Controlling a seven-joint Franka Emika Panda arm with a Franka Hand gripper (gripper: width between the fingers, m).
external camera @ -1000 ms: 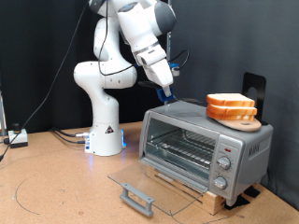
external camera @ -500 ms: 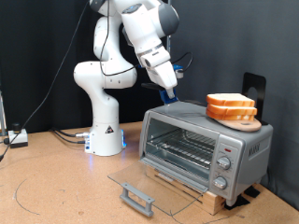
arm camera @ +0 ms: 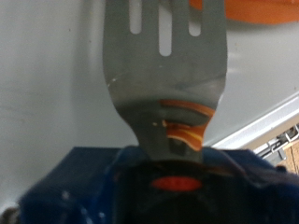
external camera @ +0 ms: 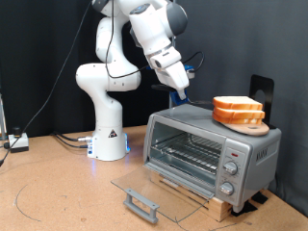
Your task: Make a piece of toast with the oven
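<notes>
Gripper: the gripper [external camera: 179, 93] hangs above the oven's top, gripping a spatula [arm camera: 166, 65] by its blue handle — blade out ahead, likely so it can slide under bread.
Toast: the toast [external camera: 237, 105] lies beyond the blade's tip, stacked with more bread on a plate [external camera: 244, 125] on the oven.
Oven: the oven [external camera: 211, 151] sits below the gripper, its glass door [external camera: 152, 192] dropped flat — rack bare, so nothing is loaded.
Surface: brown table [external camera: 58, 192], oven on a wooden block.
Room: plain dark backdrop; cables behind the arm's base.
</notes>
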